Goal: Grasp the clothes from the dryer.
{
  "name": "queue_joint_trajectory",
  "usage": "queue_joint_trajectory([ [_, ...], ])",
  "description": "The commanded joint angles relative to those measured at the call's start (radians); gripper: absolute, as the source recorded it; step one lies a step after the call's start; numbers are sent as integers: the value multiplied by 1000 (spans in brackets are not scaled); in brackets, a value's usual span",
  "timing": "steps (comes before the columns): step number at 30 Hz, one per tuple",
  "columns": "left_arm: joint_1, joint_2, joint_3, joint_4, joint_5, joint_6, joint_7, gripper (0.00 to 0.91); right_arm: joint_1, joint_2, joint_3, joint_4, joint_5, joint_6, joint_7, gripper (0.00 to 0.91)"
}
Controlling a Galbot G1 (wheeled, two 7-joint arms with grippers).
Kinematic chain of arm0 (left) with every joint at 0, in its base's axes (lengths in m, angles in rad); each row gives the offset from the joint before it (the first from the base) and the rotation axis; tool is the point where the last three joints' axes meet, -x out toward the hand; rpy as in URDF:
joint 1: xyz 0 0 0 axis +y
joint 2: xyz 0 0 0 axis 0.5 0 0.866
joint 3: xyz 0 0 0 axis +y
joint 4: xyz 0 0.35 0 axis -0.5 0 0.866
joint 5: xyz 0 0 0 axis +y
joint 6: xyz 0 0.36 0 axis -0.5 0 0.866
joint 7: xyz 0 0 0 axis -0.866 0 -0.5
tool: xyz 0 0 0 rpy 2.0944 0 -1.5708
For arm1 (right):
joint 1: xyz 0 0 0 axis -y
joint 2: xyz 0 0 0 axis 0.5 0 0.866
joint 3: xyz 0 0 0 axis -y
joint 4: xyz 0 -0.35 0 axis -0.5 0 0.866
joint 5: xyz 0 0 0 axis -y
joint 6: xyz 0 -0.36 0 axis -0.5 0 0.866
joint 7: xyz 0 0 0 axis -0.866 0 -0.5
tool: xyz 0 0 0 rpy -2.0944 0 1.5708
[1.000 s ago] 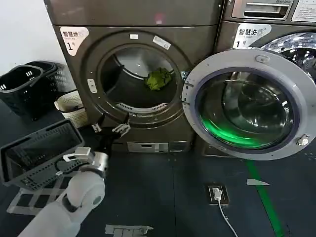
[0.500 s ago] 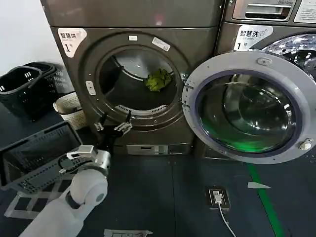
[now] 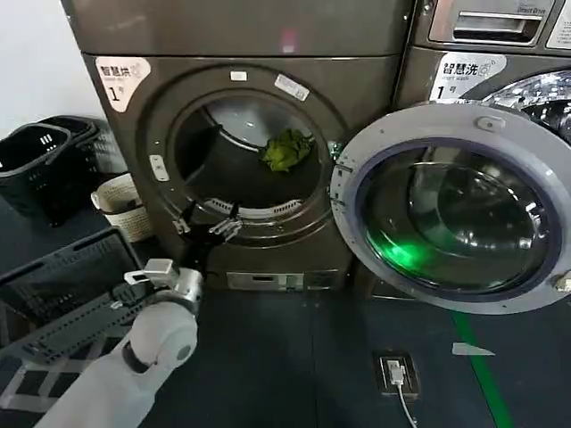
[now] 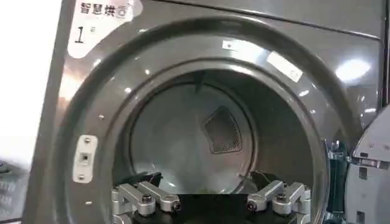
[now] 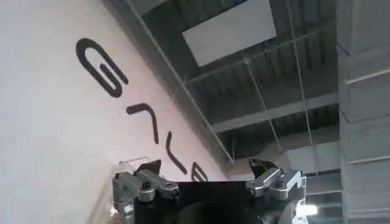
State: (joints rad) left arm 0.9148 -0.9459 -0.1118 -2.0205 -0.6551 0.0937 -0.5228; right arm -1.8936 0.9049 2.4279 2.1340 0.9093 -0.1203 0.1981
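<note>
The clothes [image 3: 285,150], a small yellow-green bundle, lie deep in the dark drum toward its right side. The bronze-grey dryer [image 3: 223,36] has a white "1" label and its round mouth [image 4: 201,122] stands wide open. My left gripper [image 3: 207,223] hovers open and empty at the lower rim of the mouth, well short of the bundle and to its lower left. In the left wrist view the left gripper [image 4: 206,179] faces straight into the drum. My right gripper [image 5: 206,165] is open and empty, pointing up at a lettered wall and ceiling.
The dryer's door [image 3: 428,116] is swung open to the right, covering the neighbouring machine [image 3: 500,53]. A black basket [image 3: 36,160] and a white wicker basket [image 3: 116,196] stand at the left, a dark crate [image 3: 62,285] at lower left. A floor socket [image 3: 397,370] lies ahead.
The left gripper has barely moved and is still at the lower rim of the mouth. The dryer now looks nearer. The bundle has not moved.
</note>
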Motion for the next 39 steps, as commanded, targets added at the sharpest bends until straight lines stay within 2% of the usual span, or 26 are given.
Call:
queue_joint_trajectory([
  [1, -16, -6, 21, 7, 4, 2, -1, 907, -2, 1, 6, -4, 1, 2, -1, 907],
  [39, -60, -20, 70, 45, 17, -2, 1, 907, 3, 3, 6, -12, 0, 5, -6, 907],
])
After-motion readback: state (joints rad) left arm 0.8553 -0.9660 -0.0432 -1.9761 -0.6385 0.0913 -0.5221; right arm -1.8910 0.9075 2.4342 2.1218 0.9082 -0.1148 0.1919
